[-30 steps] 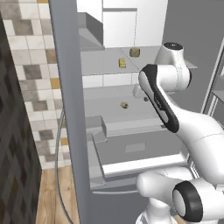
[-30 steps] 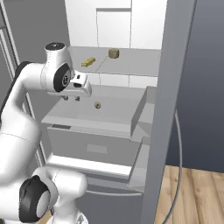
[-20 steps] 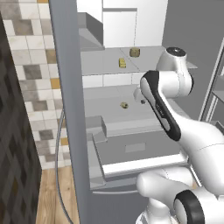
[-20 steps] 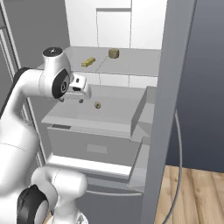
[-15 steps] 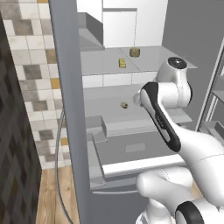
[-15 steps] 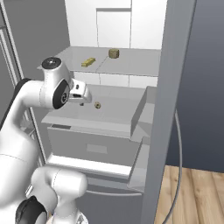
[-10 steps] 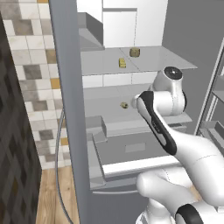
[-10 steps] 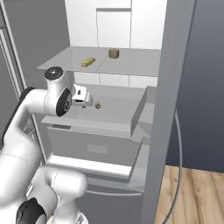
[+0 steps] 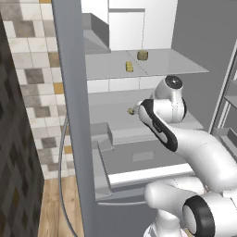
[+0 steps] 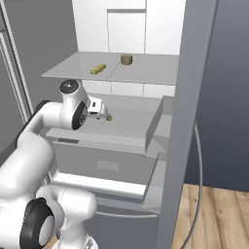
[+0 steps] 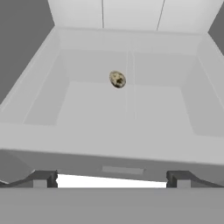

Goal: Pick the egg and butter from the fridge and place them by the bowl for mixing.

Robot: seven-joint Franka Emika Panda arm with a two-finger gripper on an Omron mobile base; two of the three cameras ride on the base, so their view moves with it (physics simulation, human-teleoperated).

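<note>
The grey fridge [image 9: 69, 115] stands open. The tan egg [image 11: 117, 79] lies on the pale lower shelf, also seen as the egg [image 9: 131, 110] and the egg [image 10: 109, 117]. My gripper [image 11: 111, 179] is open with nothing between its fingers. It hovers just short of the egg at shelf height, as the gripper [image 10: 103, 115] shows. The pale-yellow butter [image 9: 129, 66] rests on the upper shelf, the same butter [image 10: 98, 69] seen left of the brownish lump [image 10: 126, 59]. The bowl is out of view.
A pale drawer [image 10: 107, 155] juts out below the egg's shelf, under my arm. The upper glass shelf [image 10: 73, 68] hangs above the hand. The fridge's door edge [image 10: 189, 97] stands at the right, and a tiled wall [image 9: 32, 83] is at the left.
My arm has dropped from the height of the upper shelf to the lower shelf and reached in toward the egg. The egg, butter and lump have not moved.
</note>
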